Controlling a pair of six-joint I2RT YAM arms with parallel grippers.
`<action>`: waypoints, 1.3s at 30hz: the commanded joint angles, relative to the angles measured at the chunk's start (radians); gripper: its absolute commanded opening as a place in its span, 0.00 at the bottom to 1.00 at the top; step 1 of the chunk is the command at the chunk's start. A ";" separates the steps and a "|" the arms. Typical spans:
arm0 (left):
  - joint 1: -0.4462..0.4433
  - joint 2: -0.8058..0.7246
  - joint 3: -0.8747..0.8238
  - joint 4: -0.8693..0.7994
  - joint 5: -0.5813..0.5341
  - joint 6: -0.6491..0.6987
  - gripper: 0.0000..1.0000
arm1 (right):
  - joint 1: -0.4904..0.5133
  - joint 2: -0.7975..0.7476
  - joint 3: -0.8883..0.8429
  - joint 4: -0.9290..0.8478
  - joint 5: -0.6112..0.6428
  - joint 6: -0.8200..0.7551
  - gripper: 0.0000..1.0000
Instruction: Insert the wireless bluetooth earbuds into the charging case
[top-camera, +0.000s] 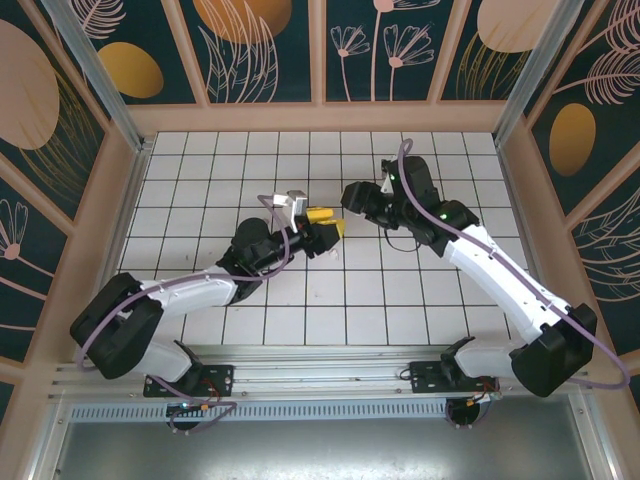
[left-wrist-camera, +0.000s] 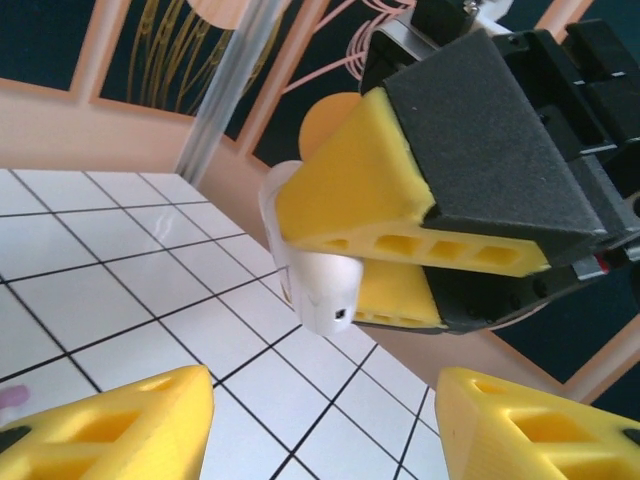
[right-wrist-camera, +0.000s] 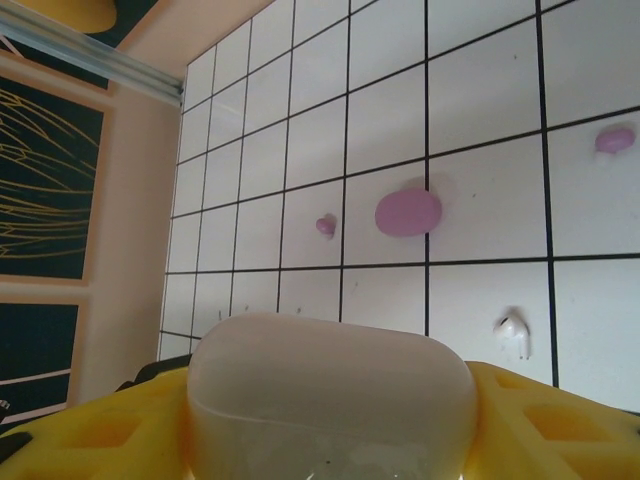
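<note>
A white charging case (right-wrist-camera: 330, 400) sits between the yellow fingers (right-wrist-camera: 560, 420) of my right gripper (right-wrist-camera: 330, 425), which is shut on it and holds it above the tiled floor. The same case (left-wrist-camera: 322, 290) shows in the left wrist view, sticking out of the right gripper's fingers (left-wrist-camera: 360, 200). My left gripper (left-wrist-camera: 325, 385) is open just in front of it with nothing between its fingers. From above, the left gripper (top-camera: 328, 222) and right gripper (top-camera: 347, 208) nearly meet mid-table. On the floor lie a white earbud (right-wrist-camera: 513, 332) and two pale purple earbuds (right-wrist-camera: 325, 226) (right-wrist-camera: 614, 140).
A larger pale purple oval object (right-wrist-camera: 408, 212) lies on the white tiles (top-camera: 250, 160) between the purple earbuds. Wooden walls (top-camera: 320, 118) with an aluminium post (top-camera: 100, 70) enclose the floor on three sides. The arms' bases stand at the near rail (top-camera: 320, 360).
</note>
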 joint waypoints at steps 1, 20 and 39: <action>-0.004 0.033 0.038 0.150 0.066 -0.024 0.59 | -0.019 -0.013 0.004 0.033 -0.048 0.002 0.60; -0.004 0.217 0.117 0.248 -0.040 -0.058 0.45 | -0.013 0.049 -0.057 0.237 -0.136 0.196 0.63; 0.097 0.233 0.145 0.412 0.156 -0.313 0.15 | 0.007 -0.055 -0.059 0.338 -0.087 0.049 0.89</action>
